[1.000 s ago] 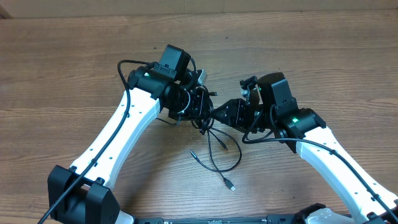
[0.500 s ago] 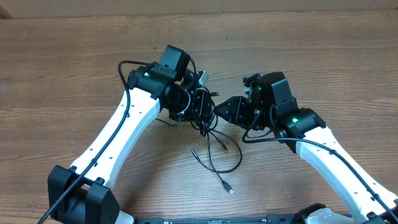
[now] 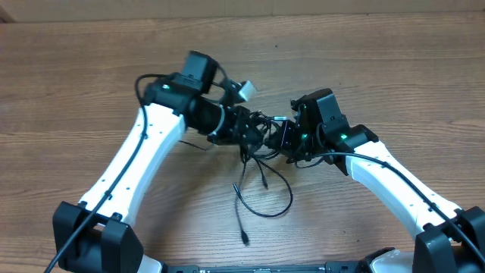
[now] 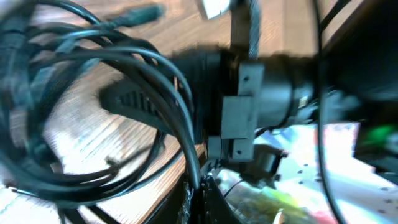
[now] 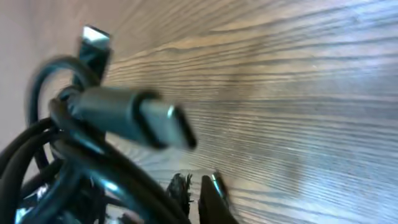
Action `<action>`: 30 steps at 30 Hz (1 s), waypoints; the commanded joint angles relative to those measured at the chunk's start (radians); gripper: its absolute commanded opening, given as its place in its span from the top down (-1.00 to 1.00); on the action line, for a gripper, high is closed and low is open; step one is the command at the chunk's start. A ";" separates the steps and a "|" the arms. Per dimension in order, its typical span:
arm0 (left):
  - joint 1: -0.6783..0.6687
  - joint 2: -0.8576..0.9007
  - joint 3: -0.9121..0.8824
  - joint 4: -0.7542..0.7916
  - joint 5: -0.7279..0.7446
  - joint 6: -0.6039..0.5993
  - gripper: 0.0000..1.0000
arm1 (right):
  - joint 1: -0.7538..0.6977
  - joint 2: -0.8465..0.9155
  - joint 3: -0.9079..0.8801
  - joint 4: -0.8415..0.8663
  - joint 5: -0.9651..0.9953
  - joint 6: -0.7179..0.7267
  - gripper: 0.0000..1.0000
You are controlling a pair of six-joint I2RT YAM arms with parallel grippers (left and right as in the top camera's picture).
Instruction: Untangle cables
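Observation:
The black cables (image 3: 267, 180) hang as a tangled bunch between my two grippers, with loops trailing onto the wood and one loose plug (image 3: 245, 240) lying toward the front. My left gripper (image 3: 250, 130) is shut on a strand of the bunch. In the left wrist view the strand runs down into the closed left gripper (image 4: 200, 194), with the cable loops (image 4: 124, 56) at the left. My right gripper (image 3: 277, 138) presses into the bunch from the right. In the right wrist view the right gripper (image 5: 198, 190) is shut, with no strand visible between its tips. The cables (image 5: 68, 168) lie just left of it, with a silvery-tipped plug (image 5: 158, 121) above.
The wooden table (image 3: 394, 68) stretches all round both arms. The two arms meet head-on at mid-table, and the right arm's black wrist (image 4: 261, 93) fills the left wrist view. A second plug (image 5: 94, 38) sticks up at the far left of the right wrist view.
The right gripper moved left into the bunch and closed. The left arm rose and turned. The trailing loop swung, and its loose plug moved left toward the front.

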 commanded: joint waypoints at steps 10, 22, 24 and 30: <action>0.378 -0.018 0.021 0.002 -0.090 -0.030 0.91 | -0.002 0.012 0.018 -0.193 0.340 0.048 0.92; 0.410 -0.018 0.015 -0.064 -0.588 -0.530 0.89 | -0.002 0.012 0.018 -0.261 0.425 0.133 0.92; 0.387 -0.018 0.008 -0.064 -0.591 -0.530 0.80 | -0.002 0.012 0.018 -0.237 0.364 0.083 0.92; 0.310 -0.018 -0.011 -0.058 -0.604 -0.490 0.23 | -0.002 0.012 0.018 0.067 -0.492 -0.538 0.92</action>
